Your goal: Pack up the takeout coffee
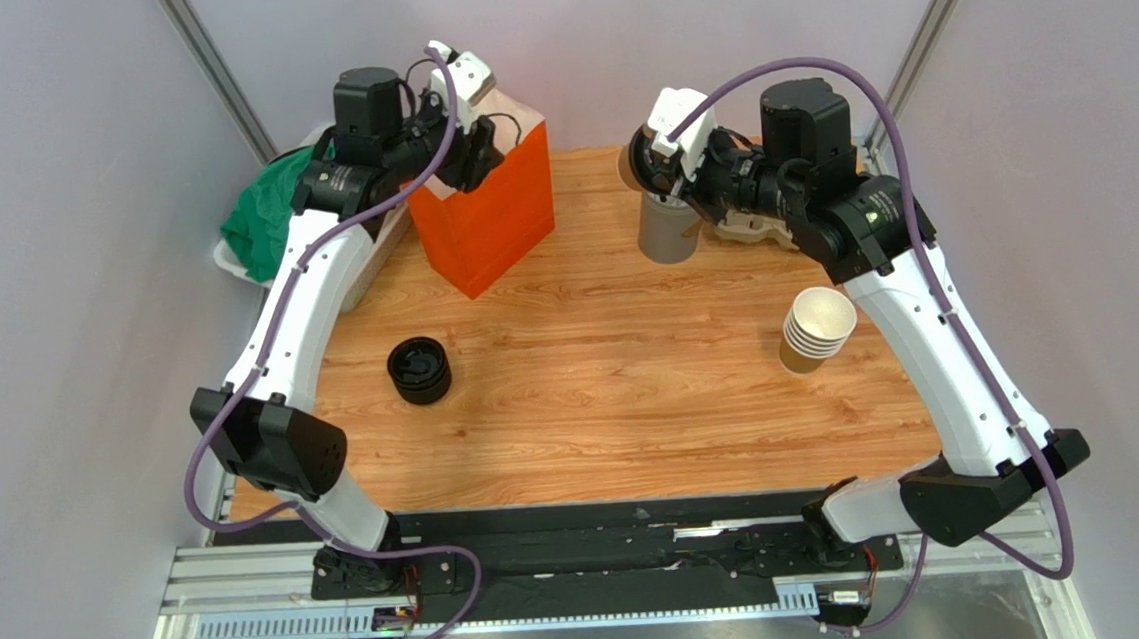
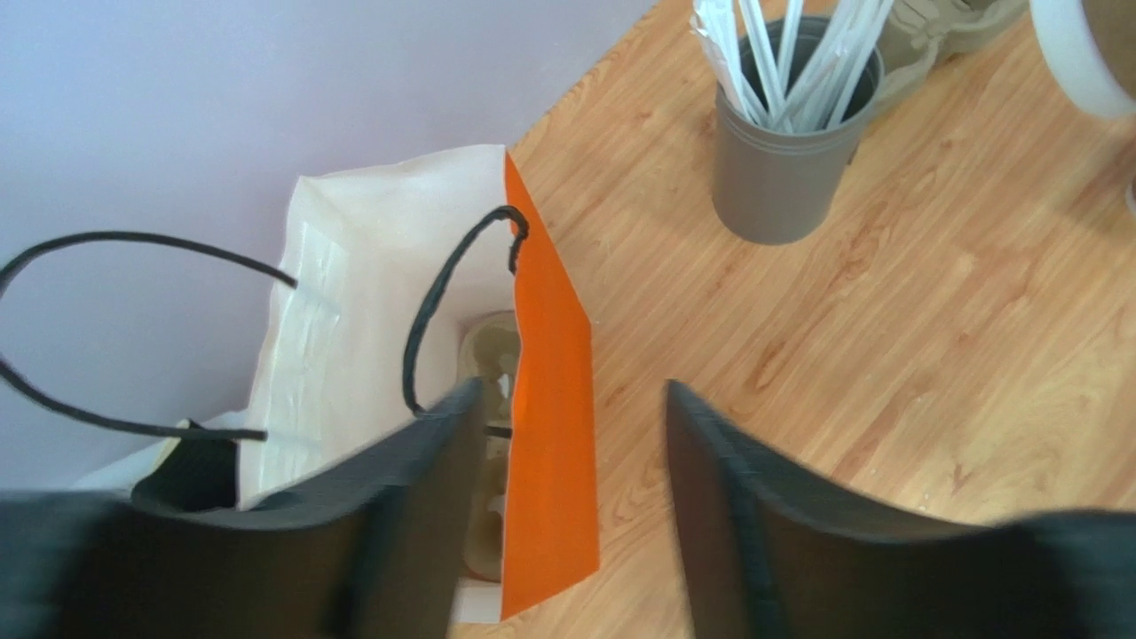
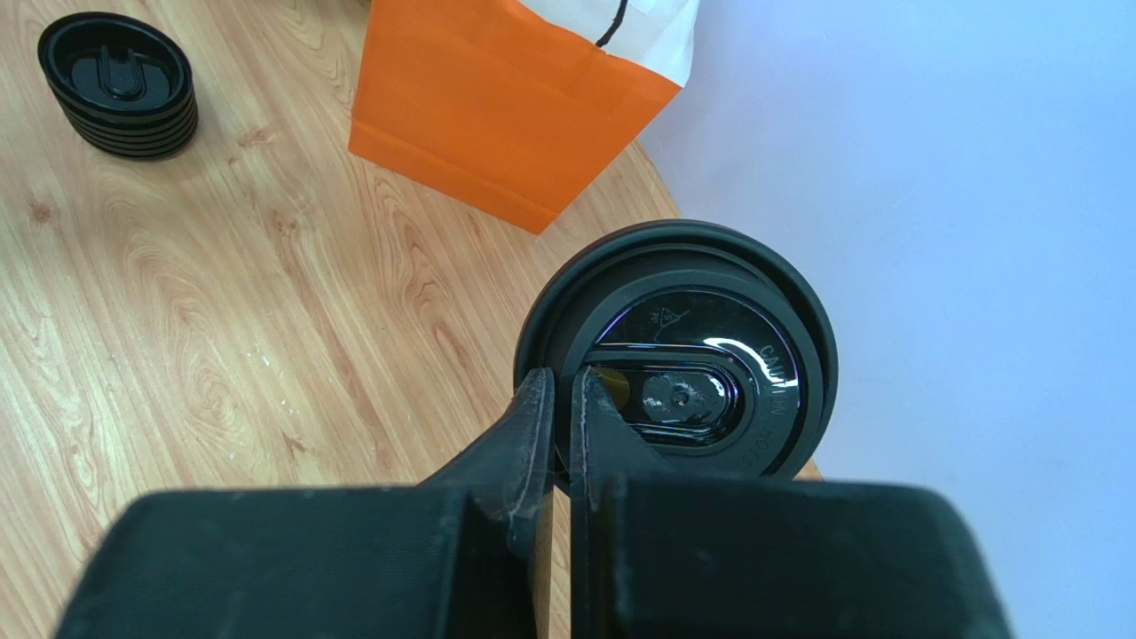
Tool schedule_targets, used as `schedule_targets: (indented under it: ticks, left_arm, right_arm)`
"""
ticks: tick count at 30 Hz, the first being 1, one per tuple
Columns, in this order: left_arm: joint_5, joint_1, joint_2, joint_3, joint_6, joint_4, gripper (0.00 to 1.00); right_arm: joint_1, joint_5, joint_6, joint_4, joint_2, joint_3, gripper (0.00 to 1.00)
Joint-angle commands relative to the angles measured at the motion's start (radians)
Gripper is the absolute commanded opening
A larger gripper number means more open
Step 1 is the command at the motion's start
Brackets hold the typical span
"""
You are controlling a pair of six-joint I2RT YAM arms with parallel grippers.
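My right gripper [image 3: 560, 393] is shut on the rim of the takeout coffee, pinching the edge of its round black lid [image 3: 680, 346]. In the top view this gripper [image 1: 654, 148] holds the tan cup [image 1: 631, 167] lifted above the grey straw cup. The orange paper bag [image 1: 486, 213] stands open at the back left. My left gripper [image 2: 574, 400] is open and hovers above the bag's orange front wall [image 2: 554, 400]. A tan cardboard carrier [image 2: 487, 346] lies at the bottom of the bag.
A stack of black lids [image 1: 418, 369] sits left of centre. A stack of lidless tan cups [image 1: 817, 328] stands at the right. The grey cup of white straws [image 1: 664, 227] stands at the back centre. A white bin with green material [image 1: 267, 213] is behind the left arm.
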Motion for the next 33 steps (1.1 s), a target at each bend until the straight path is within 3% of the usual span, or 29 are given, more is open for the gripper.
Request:
schedule_targets:
  ticks: [1,5,10,16,19,22,23,25,27,33]
  left_arm:
    - [-0.048,0.0,-0.054,0.042,-0.005,0.055,0.7]
    - [-0.114,0.0,-0.034,0.067,-0.004,0.075,0.78]
    - [-0.206,0.0,0.059,0.085,0.062,0.098,0.81]
    - [-0.135,0.014,0.188,0.166,0.108,0.051,0.78]
    - [-0.061,0.017,0.219,0.209,0.113,0.017,0.68]
    - [-0.003,0.017,0.234,0.245,0.105,-0.018,0.34]
    - [0.011,0.017,0.236,0.249,0.096,-0.026,0.18]
    - [0.042,0.016,0.229,0.254,0.084,-0.052,0.06]
    - [0.068,0.014,0.211,0.251,0.074,-0.08,0.01]
    - [0.067,-0.035,0.092,0.122,0.071,-0.098,0.0]
  right_arm:
    - [0.005,0.003,0.02,0.002,0.006,0.041,0.0]
    - [0.005,0.013,0.016,0.003,-0.007,0.023,0.0]
    - [0.006,0.013,0.017,0.014,-0.021,-0.02,0.0]
    - [0.006,0.028,0.017,0.005,-0.021,-0.022,0.0]
    - [0.005,0.04,0.013,-0.008,-0.011,-0.006,0.0]
    - [0.005,0.06,0.025,-0.012,0.011,0.024,0.0]
    - [0.005,0.068,0.032,-0.012,0.015,0.049,0.0]
    - [0.005,0.101,0.066,-0.006,0.04,0.078,0.0]
    - [0.005,0.141,0.094,0.018,0.055,0.113,0.0]
    - [0.005,0.186,0.2,0.074,0.121,0.175,0.0]
